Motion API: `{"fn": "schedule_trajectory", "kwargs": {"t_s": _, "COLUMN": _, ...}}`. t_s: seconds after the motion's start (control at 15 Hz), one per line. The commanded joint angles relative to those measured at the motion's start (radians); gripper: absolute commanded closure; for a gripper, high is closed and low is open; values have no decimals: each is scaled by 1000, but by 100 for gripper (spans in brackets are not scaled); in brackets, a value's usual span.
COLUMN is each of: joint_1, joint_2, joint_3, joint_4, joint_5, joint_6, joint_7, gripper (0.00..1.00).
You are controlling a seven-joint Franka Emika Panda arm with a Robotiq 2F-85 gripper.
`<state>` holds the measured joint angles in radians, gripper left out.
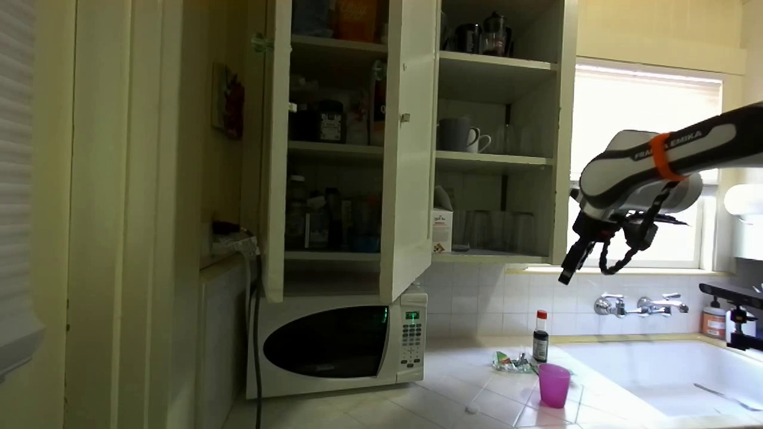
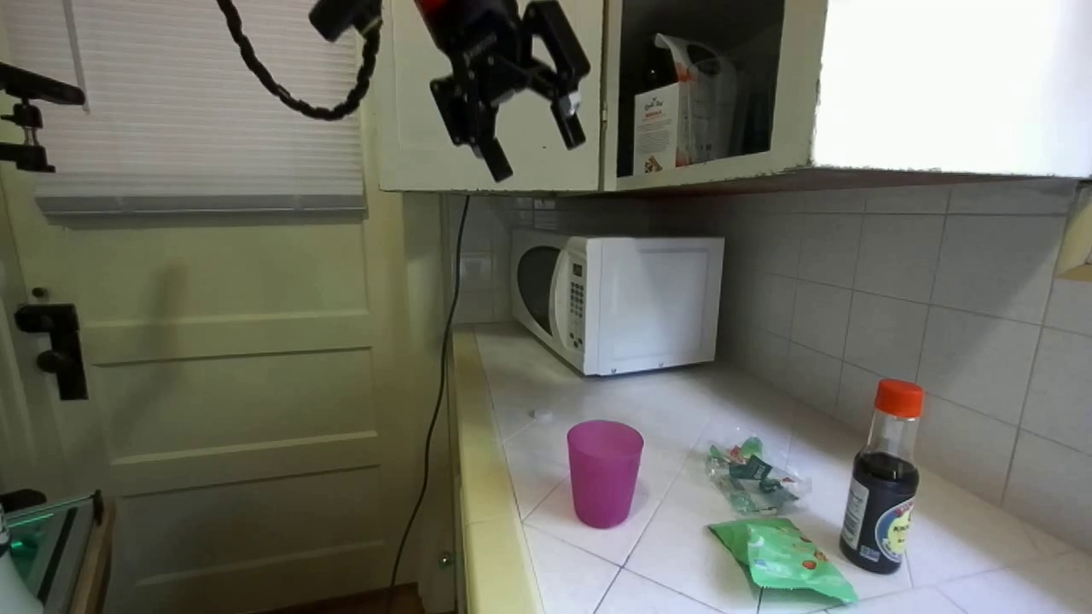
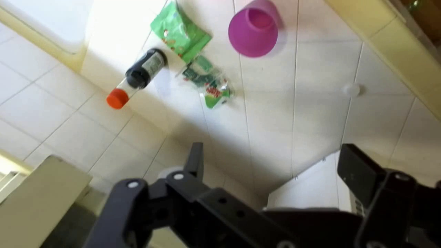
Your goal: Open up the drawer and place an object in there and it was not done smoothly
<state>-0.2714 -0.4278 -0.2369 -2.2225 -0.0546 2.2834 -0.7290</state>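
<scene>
The object, a pink-magenta cup (image 1: 554, 387), stands upright on the tiled counter in both exterior views. Its open mouth faces up toward the camera in the wrist view, where the cup (image 3: 253, 38) lies beyond the fingertips. The drawer is a cream-white wall cabinet (image 1: 496, 159) whose panel door (image 1: 411, 155) is swung outward, showing shelves with mugs and glasses. My gripper (image 2: 539, 155) hangs in the air well above the counter, in front of the cabinet and apart from the cup. Its fingers (image 3: 196, 158) are spread wide with nothing between them.
A white microwave (image 2: 653, 303) sits below the cabinets. Close to the cup are a dark bottle with a red cap (image 2: 883, 486), a green packet (image 2: 781, 558) and a clear wrapper (image 2: 751, 477). Beyond is the sink (image 1: 644, 381). A neighbouring cabinet (image 1: 334, 149) is crammed with bottles.
</scene>
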Motion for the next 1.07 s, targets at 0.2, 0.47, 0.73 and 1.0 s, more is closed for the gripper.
{"fn": "schedule_trajectory", "kwargs": {"t_s": 0.2, "joint_1": 62, "joint_2": 167, "joint_3": 24, "joint_4": -67, "joint_5": -134, "joint_6": -120, "joint_7": 137, "gripper": 0}}
{"fn": "schedule_trajectory", "kwargs": {"t_s": 0.47, "joint_1": 73, "joint_2": 303, "joint_3": 26, "joint_4": -41, "joint_5": -128, "joint_6": -243, "joint_7": 183, "gripper": 0}}
{"fn": "schedule_trajectory", "kwargs": {"t_s": 0.73, "joint_1": 64, "joint_2": 388, "joint_3": 24, "joint_4": -11, "joint_5": -124, "joint_6": -222, "joint_7": 291, "gripper": 0}}
{"fn": "schedule_trajectory", "kwargs": {"t_s": 1.0, "joint_1": 56, "joint_2": 387, "joint_3": 17, "joint_4": -15, "joint_5": -148, "joint_6": -31, "joint_7": 359, "gripper": 0}}
